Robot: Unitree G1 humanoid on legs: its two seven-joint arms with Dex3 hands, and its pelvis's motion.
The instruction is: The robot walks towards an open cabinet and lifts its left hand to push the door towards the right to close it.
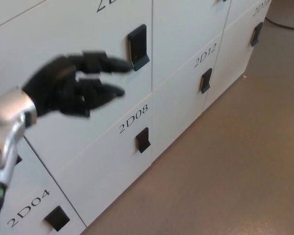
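Note:
A white cabinet door (pixel 73 29) fills the upper left of the head view, with a black handle (pixel 138 47) near its right edge. My left hand (pixel 71 88) is raised in front of this door, blurred, with its fingers apart and stretched to the right. Its fingertips (pixel 118 64) end just left of the handle, and I cannot tell whether they touch the door. The hand holds nothing. A thin dark gap (pixel 18 159) shows at the door's lower left, beside my silver forearm (pixel 10 122). My right hand does not show.
Below are the white doors marked 2D08 (pixel 134 119) and 2D04 (pixel 29 208), to the right the one marked 2D12 (pixel 206 55), each with a black handle. Brown floor (pixel 225 171) lies to the lower right. A dark cable (pixel 284 24) lies at the top right.

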